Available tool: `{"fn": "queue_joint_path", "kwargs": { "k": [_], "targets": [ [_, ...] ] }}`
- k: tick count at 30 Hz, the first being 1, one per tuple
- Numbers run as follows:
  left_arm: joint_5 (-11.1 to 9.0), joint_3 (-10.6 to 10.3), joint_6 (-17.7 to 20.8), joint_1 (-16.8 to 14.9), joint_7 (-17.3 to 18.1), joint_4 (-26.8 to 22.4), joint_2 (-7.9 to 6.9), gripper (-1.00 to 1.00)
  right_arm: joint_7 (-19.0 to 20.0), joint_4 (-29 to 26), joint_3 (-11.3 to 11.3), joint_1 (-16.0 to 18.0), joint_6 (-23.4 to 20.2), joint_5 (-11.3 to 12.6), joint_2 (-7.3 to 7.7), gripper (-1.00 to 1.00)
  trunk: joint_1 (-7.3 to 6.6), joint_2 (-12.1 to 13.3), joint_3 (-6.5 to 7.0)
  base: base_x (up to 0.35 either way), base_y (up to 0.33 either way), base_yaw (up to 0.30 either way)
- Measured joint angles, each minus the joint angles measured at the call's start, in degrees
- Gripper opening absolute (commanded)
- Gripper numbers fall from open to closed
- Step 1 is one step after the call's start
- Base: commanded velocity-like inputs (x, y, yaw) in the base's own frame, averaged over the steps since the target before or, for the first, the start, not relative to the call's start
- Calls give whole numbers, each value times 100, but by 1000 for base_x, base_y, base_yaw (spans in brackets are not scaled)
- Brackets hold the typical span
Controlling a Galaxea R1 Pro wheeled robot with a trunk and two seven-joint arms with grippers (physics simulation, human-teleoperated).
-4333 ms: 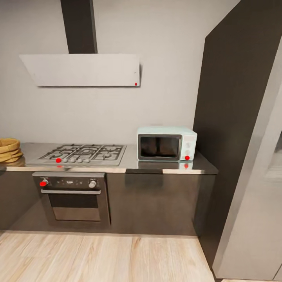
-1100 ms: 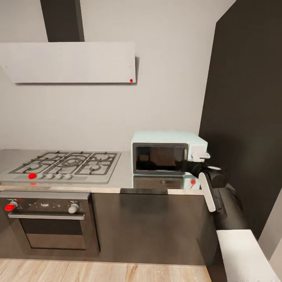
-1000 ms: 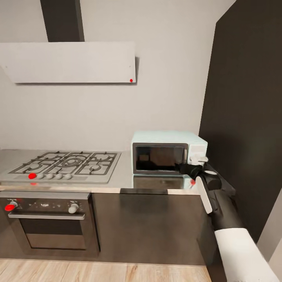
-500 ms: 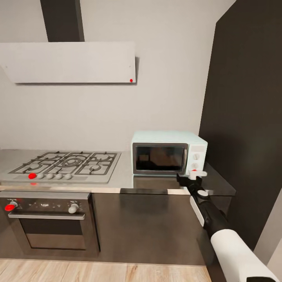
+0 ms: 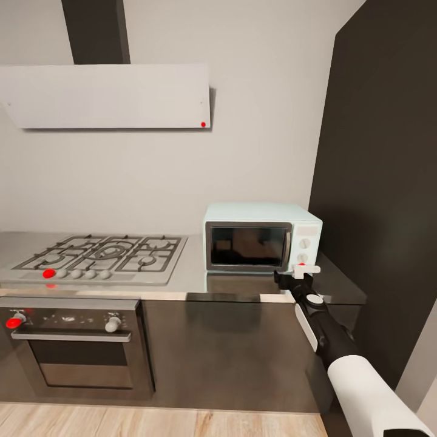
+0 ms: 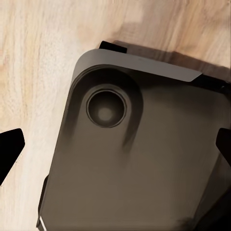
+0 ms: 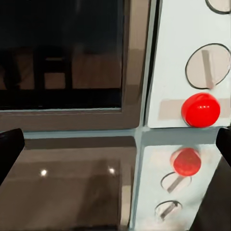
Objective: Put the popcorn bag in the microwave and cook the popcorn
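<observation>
The right gripper (image 5: 301,271) hovers just before the microwave (image 5: 261,236) at its lower right corner, fingers spread wide — the red light (image 7: 200,109) sits between them in the wrist view. The microwave stands on the countertop (image 5: 194,276), door shut — the left gripper's fingers are spread over the robot's dark base (image 6: 130,159)

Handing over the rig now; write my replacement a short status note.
Right hand: open, empty, in front of the red round light on the mint-white boxy microwave.
Left hand: fingers spread, empty, pointing down at the robot's dark base over the pale wood floor.
Microwave sits on the glossy grey countertop, dark glass door shut.
Whether the bag is inside: cannot tell.
Left: confirm bag loaded, start heating.
</observation>
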State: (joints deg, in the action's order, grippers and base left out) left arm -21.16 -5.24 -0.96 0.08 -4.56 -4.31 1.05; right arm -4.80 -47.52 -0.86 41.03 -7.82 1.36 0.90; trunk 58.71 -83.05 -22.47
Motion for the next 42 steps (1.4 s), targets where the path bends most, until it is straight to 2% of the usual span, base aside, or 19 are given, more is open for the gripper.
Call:
{"fn": "queue_joint_path", "kwargs": {
  "k": [9,22,32,37,42],
  "targets": [
    [2,-7,-4,0,0,-9,0,100,-17,-11,5,0,-2,-8,-3,100,1,0,0,251,-67,0],
    [2,-13,-8,0,8,-28,-10,100,-22,-46,26,6,31,-37,-11,100,2,1,0,9,-3,0],
    [-6,2,-8,0,0,-27,-9,100,7,-45,13,8,28,-24,60,100,2,1,0,0,0,0],
    [-6,-5,-8,0,4,-27,-9,100,19,-153,18,8,16,59,94,100,2,1,0,0,0,0],
    [-6,1,-8,0,0,-27,-9,100,12,-230,-5,6,-46,6,59,100,2,1,0,0,0,0]
  ]
}}
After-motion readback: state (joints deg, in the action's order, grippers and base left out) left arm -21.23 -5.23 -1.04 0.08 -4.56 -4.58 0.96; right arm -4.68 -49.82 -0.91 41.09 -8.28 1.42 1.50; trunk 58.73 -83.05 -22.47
